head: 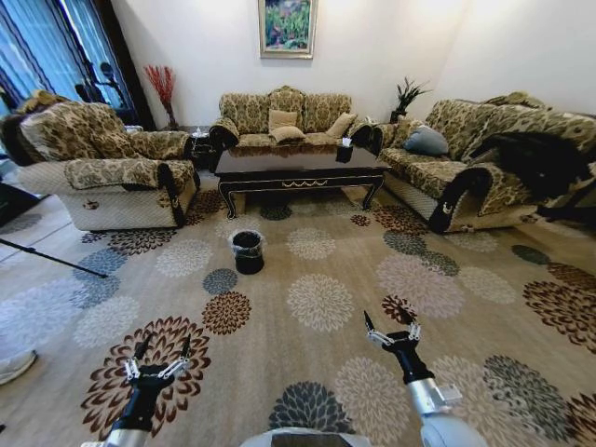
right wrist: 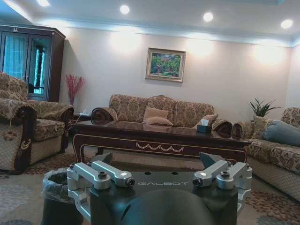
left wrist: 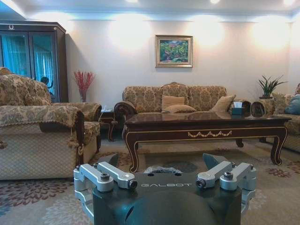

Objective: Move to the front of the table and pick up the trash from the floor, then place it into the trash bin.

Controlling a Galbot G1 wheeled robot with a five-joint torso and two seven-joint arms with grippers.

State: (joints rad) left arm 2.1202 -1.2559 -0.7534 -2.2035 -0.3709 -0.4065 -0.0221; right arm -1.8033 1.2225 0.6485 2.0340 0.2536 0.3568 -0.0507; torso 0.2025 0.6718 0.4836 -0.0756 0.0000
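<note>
I see both arms held low in front of me, nothing in either. Left gripper [head: 158, 352]: fingers spread, empty, hanging over a brown flower medallion of the floor [head: 317, 372]. Right gripper [head: 391, 328]: fingers also spread, empty, over pale carpet.

The trash bin [head: 248, 251] stands on the carpet well ahead of both sets of fingertips, between the two grippers' lines and nearer the left one. In the right wrist view the bin [right wrist: 58, 197] sits just beside that gripper's [right wrist: 159, 161] body, its clear liner folded over the rim.

The table [head: 300, 169] lies beyond the bin, well apart from the fingers, with a small dark tissue box [head: 345, 153] on top.

Trash: I cannot make out any bits on the patterned carpet from here.

Sofas ring the table on three sides.
</note>
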